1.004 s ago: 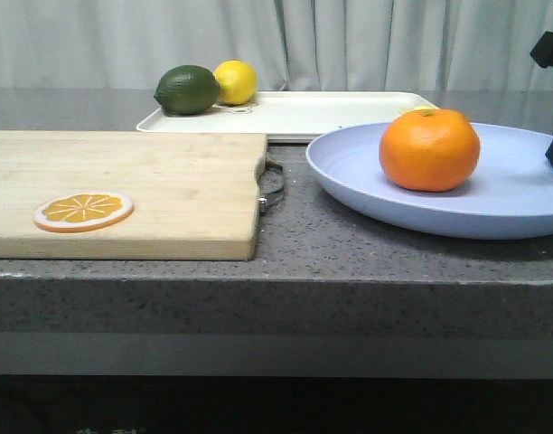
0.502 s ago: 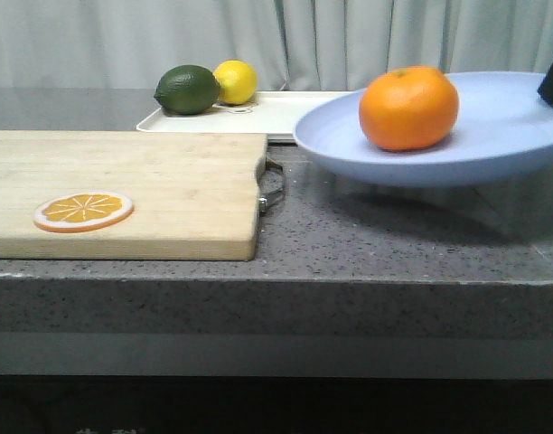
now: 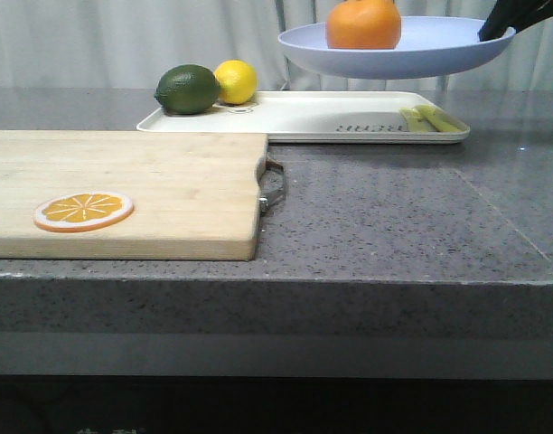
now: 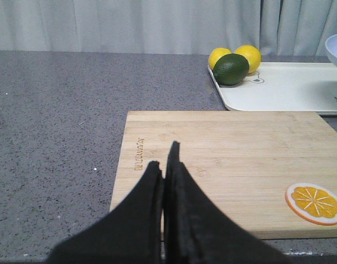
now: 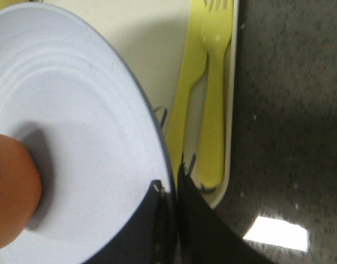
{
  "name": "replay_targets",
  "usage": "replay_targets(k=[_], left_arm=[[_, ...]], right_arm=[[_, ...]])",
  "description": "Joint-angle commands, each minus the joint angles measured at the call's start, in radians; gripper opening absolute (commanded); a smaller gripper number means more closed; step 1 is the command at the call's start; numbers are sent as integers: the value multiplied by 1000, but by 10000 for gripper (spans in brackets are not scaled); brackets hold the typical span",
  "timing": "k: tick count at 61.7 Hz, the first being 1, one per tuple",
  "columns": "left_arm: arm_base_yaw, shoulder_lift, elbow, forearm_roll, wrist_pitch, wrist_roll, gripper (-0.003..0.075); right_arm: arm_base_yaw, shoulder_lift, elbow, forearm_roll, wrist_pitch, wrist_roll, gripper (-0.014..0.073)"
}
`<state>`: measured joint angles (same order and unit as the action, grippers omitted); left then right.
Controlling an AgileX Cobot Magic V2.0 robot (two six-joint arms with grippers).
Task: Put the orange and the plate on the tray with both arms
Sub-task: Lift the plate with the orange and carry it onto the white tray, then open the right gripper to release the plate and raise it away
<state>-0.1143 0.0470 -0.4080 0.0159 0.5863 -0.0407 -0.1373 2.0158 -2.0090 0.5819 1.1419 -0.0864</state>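
The pale lavender-blue plate (image 3: 394,50) hangs in the air above the cream-white tray (image 3: 304,117), with the orange (image 3: 363,23) resting on it. My right gripper (image 3: 504,20) is shut on the plate's right rim (image 5: 163,148). In the right wrist view the orange (image 5: 11,192) sits at the plate's far side from the fingers. My left gripper (image 4: 164,165) is shut with nothing in it, over the near edge of the wooden cutting board (image 4: 229,165). It does not show in the front view.
A dark green lime (image 3: 187,89) and a yellow lemon (image 3: 236,81) sit on the tray's left end. A yellow fork and knife (image 5: 212,99) lie along its right end. An orange slice (image 3: 83,211) lies on the cutting board (image 3: 123,190).
The right gripper has lifted the plate with the orange off the counter, up and back over the tray. The tray's right end with the cutlery is now uncovered.
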Motion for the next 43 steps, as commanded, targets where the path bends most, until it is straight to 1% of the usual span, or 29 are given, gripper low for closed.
replay_targets(k=[1, 12, 21, 31, 43], left_arm=[[3, 13, -26, -7, -83, -8, -18], [3, 13, -26, -7, -83, -8, -18], [3, 13, -26, -7, -83, -8, -18], [3, 13, -26, -7, -83, -8, -18], [3, 13, -26, -7, -83, -8, -18]], right_arm=[[17, 26, -162, 72, -20, 69, -111], [73, 190, -375, 53, -27, 152, -111], [126, 285, -482, 4, -32, 197, -111], [158, 338, -516, -7, -67, 210, -111], [162, 345, -516, -7, -98, 211, -111]])
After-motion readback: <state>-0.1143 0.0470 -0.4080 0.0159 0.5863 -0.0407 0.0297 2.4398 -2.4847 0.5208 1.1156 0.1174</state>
